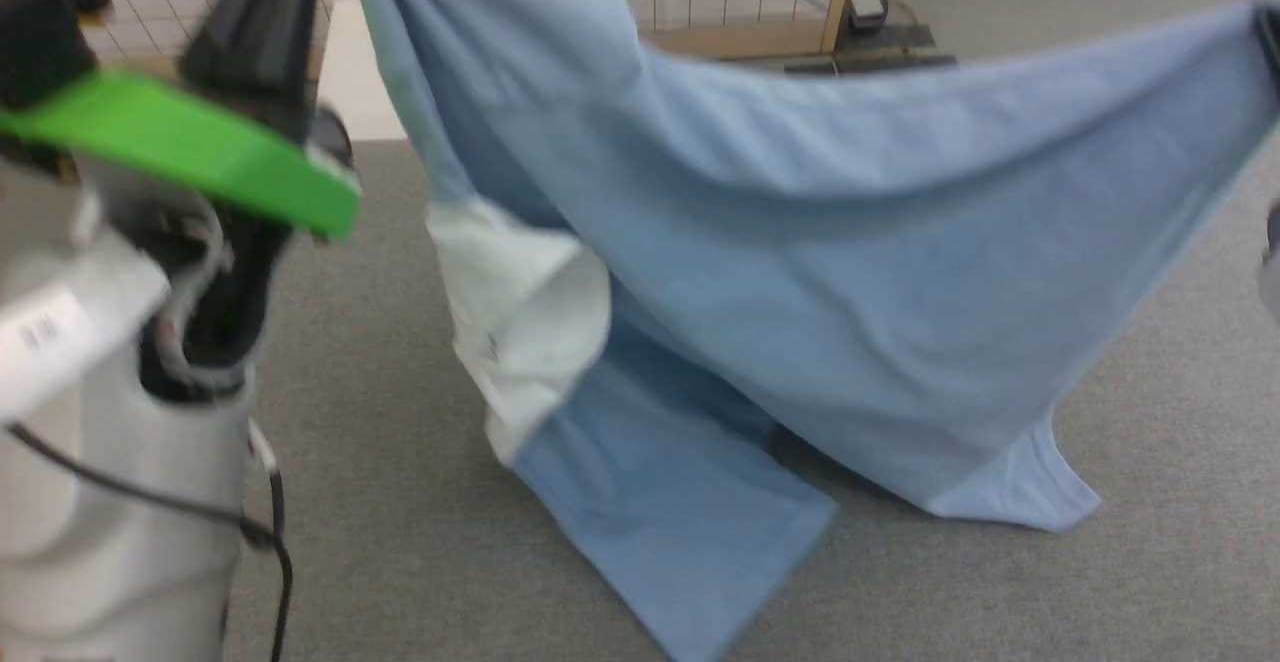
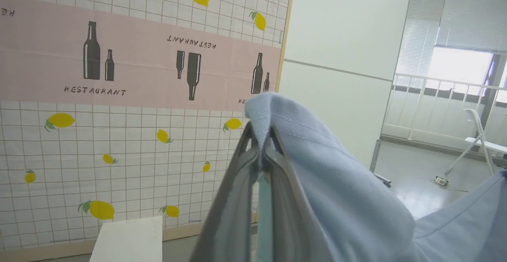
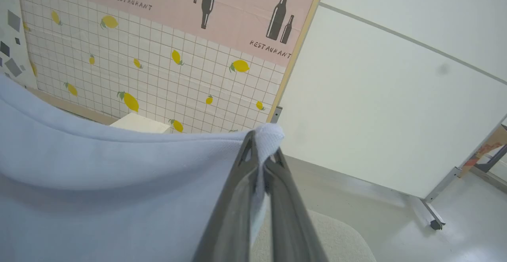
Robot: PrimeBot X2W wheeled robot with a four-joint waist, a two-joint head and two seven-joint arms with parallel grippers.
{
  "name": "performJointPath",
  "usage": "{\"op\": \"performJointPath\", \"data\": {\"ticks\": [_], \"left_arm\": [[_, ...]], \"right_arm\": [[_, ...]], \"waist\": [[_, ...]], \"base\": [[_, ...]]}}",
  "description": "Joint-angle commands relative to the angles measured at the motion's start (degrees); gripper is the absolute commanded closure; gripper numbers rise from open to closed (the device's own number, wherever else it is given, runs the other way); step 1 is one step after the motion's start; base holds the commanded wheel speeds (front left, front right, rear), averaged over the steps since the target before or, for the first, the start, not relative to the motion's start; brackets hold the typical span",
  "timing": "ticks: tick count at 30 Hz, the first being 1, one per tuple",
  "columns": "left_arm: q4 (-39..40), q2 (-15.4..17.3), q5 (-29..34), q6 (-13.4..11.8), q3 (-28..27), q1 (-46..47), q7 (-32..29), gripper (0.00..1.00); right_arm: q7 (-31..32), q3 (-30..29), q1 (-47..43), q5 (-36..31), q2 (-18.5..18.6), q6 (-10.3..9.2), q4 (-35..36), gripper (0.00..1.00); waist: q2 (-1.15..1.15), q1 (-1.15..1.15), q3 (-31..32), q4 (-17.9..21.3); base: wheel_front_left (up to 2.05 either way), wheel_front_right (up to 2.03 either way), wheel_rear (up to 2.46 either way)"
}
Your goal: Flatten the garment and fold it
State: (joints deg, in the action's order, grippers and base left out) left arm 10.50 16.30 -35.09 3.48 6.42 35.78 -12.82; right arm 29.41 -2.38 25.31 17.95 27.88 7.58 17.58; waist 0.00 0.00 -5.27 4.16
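step: you're mid-flatten, garment (image 1: pixel 860 272) hung out in the air, low end touching the carpet (image 1: pixel 400 502) | grip: left gripper (image 2: pixel 260 137) and right gripper (image 3: pixel 262 146) each pinching an edge | next: I'd guess lower it evenly, taut, so nothing bunches

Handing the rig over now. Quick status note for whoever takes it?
Left gripper: shut on an edge of the garment, raised high.
Right gripper: shut on another edge, raised out to the right.
Garment: hangs stretched between the two, white section dangling toward the left, lower end draped on the grey surface.
Done: picked up and spread in the air.
Left: lay it flat, smooth it, then fold. No fold made yet.
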Motion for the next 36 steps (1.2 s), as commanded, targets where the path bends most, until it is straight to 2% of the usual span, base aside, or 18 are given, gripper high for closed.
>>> {"op": "performJointPath", "data": {"ticks": [1,6,11,18,19,21,25,28,32,36], "left_arm": [[-1.06,0.19,-0.90,-0.07,-0.24,3.44,-0.56,1.00],[-7.35,-0.12,-1.22,-1.19,-1.56,15.92,-1.27,1.00],[-13.67,0.51,0.90,-2.59,-2.69,29.27,0.14,1.00],[-20.42,0.94,3.19,-4.53,-4.73,46.44,4.87,1.00],[-22.24,0.63,3.50,-4.98,-6.21,52.79,9.19,1.00],[-23.22,0.76,4.00,-4.68,-6.63,55.58,11.97,1.00],[-24.69,1.06,4.68,-3.64,-7.17,57.99,17.03,1.00],[-27.12,1.75,4.67,-2.24,-6.85,55.76,17.92,1.00],[-31.04,3.16,5.87,-0.38,-5.12,48.46,18.38,1.00],[-34.80,5.69,8.42,0.89,-1.74,38.47,16.19,1.00]], "right_arm": [[0.65,1.35,3.17,0.65,0.52,-0.09,-1.10,1.00],[2.86,8.02,16.38,1.55,1.31,-0.09,-7.83,1.00],[3.04,12.22,30.65,0.88,-0.35,-0.09,-15.81,1.00],[-2.31,11.16,48.25,-4.97,-3.92,-0.09,-26.78,1.00],[-6.79,8.31,54.73,-9.41,-5.85,-0.09,-30.27,1.00],[-9.68,6.73,57.71,-12.21,-7.03,-0.09,-32.04,1.00],[-14.59,4.14,60.45,-16.23,-9.12,-0.09,-35.08,1.00],[-16.99,3.89,59.18,-17.06,-10.18,-0.09,-37.55,1.00],[-19.37,4.49,54.33,-16.49,-10.95,-0.09,-41.59,1.00],[-20.76,6.72,47.45,-13.87,-11.36,-0.09,-45.42,1.00]], "waist": [[0.00,0.00,-2.76,0.80],[0.00,0.00,-8.55,1.76],[0.00,0.00,-16.28,2.49],[0.00,0.00,-26.55,3.58],[0.00,0.00,-30.16,3.86],[0.00,0.00,-31.66,3.95],[0.00,0.00,-33.45,3.77],[0.00,0.00,-33.67,3.31],[0.00,0.00,-32.11,2.47],[0.00,0.00,-28.78,1.78]], "base": [[0.00,0.00,0.00],[0.00,0.00,0.00],[0.00,0.00,0.00],[0.00,0.00,0.00],[0.00,0.00,0.00],[0.00,0.00,0.00],[0.00,0.00,0.00],[0.00,0.00,0.00],[0.00,0.00,0.00],[0.00,0.00,0.00]]}}
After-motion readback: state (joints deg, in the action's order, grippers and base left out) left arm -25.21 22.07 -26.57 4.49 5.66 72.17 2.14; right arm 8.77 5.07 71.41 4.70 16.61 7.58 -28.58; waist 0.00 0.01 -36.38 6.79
